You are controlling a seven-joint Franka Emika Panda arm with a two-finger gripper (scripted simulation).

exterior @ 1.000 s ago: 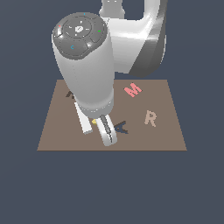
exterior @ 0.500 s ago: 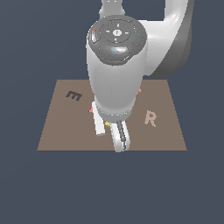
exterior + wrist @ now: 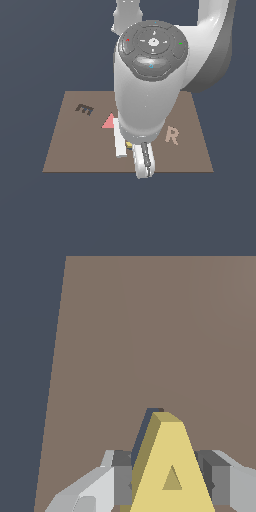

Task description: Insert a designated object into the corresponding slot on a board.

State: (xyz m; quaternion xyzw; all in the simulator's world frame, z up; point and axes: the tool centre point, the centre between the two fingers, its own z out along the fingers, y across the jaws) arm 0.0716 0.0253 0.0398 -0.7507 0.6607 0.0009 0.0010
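The gripper (image 3: 170, 483) pinches the yellow A (image 3: 170, 466) between its fingers (image 3: 117, 481), low over the brown board (image 3: 75, 145). A dark slot (image 3: 150, 418) peeks out just behind it. The arm has slid toward the exterior view's right, uncovering the pink triangle (image 3: 108, 121).

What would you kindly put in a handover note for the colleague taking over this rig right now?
Claw: shut on the small raised yellow A-shaped block, one finger on each side.
Position: near the front edge of the large flat brown square board in the exterior view, with the arm hiding much of the board's middle.
Slot: a dark edge shows just behind the block in the wrist view, possibly the A cut-out; I cannot confirm alignment.
Others: dark E-shaped cut-out, pink triangle and beige letter R lie on the board.
Done: block grasped.
Left: seat it in the slot, release.
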